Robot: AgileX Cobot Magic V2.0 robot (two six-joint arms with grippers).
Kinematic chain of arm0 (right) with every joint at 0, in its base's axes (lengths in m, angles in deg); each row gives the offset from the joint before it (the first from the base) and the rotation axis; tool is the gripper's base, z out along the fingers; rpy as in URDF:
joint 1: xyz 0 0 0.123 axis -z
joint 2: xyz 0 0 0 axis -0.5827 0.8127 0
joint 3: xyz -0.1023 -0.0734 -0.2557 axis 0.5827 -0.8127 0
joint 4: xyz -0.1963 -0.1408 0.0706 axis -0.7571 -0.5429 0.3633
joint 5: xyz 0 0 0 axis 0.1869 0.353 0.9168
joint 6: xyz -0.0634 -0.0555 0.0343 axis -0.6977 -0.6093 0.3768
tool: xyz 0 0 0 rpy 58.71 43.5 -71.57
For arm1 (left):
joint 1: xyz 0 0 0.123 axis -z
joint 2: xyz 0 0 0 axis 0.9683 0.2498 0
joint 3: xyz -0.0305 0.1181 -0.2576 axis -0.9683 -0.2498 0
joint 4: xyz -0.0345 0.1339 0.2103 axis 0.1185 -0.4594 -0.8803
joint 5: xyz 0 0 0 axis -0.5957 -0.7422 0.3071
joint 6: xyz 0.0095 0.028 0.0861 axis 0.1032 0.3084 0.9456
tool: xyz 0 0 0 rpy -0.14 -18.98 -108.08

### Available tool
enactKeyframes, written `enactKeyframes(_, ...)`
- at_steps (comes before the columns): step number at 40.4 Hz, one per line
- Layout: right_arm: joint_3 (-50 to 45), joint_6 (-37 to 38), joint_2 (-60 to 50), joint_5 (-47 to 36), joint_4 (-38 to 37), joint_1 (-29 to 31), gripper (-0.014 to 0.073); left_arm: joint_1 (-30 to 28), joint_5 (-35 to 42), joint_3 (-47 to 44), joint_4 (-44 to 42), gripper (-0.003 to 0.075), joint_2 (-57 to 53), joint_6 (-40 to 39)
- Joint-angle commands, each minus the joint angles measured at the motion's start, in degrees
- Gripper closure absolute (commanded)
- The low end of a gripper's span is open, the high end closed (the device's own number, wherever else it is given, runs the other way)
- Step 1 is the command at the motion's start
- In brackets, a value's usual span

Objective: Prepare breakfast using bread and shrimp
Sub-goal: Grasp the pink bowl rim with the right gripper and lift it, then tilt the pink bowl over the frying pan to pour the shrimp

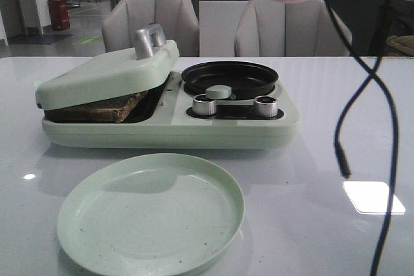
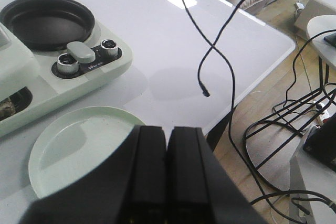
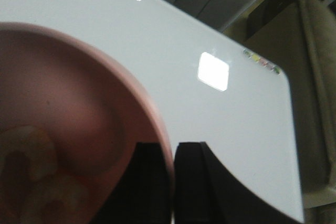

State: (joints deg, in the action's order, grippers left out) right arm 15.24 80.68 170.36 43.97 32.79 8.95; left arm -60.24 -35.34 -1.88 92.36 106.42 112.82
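Two sets of fingers: our left fingers (image 2: 167, 174) clenched, empty, above the plate (image 1: 151, 214); our right fingers (image 3: 170, 182) pinching the pink bowl (image 3: 79, 129) rim, shrimp (image 3: 31, 156) inside. Bread (image 1: 97, 109) sits under the press lid (image 1: 107, 72). We judge tipping shrimp into the pan (image 1: 229, 79) next; open tabletop (image 1: 323, 192) lies rightward, cable (image 1: 362, 95) dangling close.
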Motion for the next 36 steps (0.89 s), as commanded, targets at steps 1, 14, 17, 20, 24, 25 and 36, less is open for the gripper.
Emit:
enactKeyframes(1,5.8,4.5,1.6,-1.0,-13.8,-2.5,0.055,0.5,2.4,1.5,3.1,0.0622,0.0,0.2)
enactKeyframes(14,11.2,20.3,13.7,8.6,-46.6,-8.2,0.055,0.5,2.4,1.5,3.1,0.0622,0.0,0.2)
enactKeyframes(17,11.2,22.7,15.5,11.5,-51.9,-9.1,0.055,0.5,2.4,1.5,3.1,0.0622,0.0,0.2)
enactKeyframes(20,11.2,23.9,17.0,13.2,-56.4,-9.9,0.055,0.5,2.4,1.5,3.1,0.0622,0.0,0.2)
enactKeyframes(24,12.1,23.9,17.6,13.4,-56.8,-10.5,0.055,0.5,2.4,1.5,3.1,0.0622,0.0,0.2)
enactKeyframes(25,12.5,23.9,17.6,13.5,-56.8,-10.6,0.055,0.5,2.4,1.5,3.1,0.0622,0.0,0.2)
enactKeyframes(36,19.9,19.5,17.5,14.6,-56.8,-10.6,0.055,0.5,2.4,1.5,3.1,0.0622,0.0,0.2)
